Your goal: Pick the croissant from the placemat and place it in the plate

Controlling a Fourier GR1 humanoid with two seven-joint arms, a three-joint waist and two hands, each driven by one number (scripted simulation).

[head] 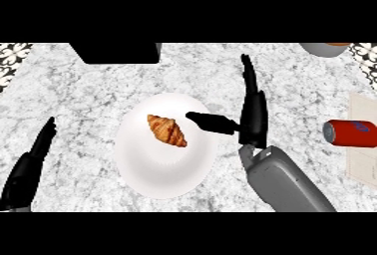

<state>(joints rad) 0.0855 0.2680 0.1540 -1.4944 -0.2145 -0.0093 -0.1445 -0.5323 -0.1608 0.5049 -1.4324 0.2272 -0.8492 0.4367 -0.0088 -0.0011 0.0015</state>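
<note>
Head view, looking steeply down on the marble bench (88, 94).

Croissant (167, 130) lies on the white plate (165, 172), slightly toward the plate's far half, long axis on a diagonal. Nothing touches it. The plate sits near the middle of the bench.

Right robot hand (250, 112) is just beside the plate's right rim. Fingers straight and apart, pointing toward the bench's far edge; the thumb juts left over the plate rim, its tip near the croissant but clear of it. It holds nothing.

Left robot hand (29, 164) rests near the bench's left edge, fingers straight and relaxed, holding nothing, well apart from the plate.

Placemat (366, 144), pale beige, lies at the bench's right edge and is partly cut off by the view. A red can (351, 133) lies on its side there. No croissant on the mat.

Other items: a dark box-like object (115, 52) at the far edge, left of centre; a grey round vessel (324, 48) toward the far right corner, only partly visible.

Progress, as judged: the pick and the placement look done, since the croissant is in the plate and the hand is off it. What appears left is only for the right arm to draw clear of the plate without the thumb brushing the croissant.
</note>
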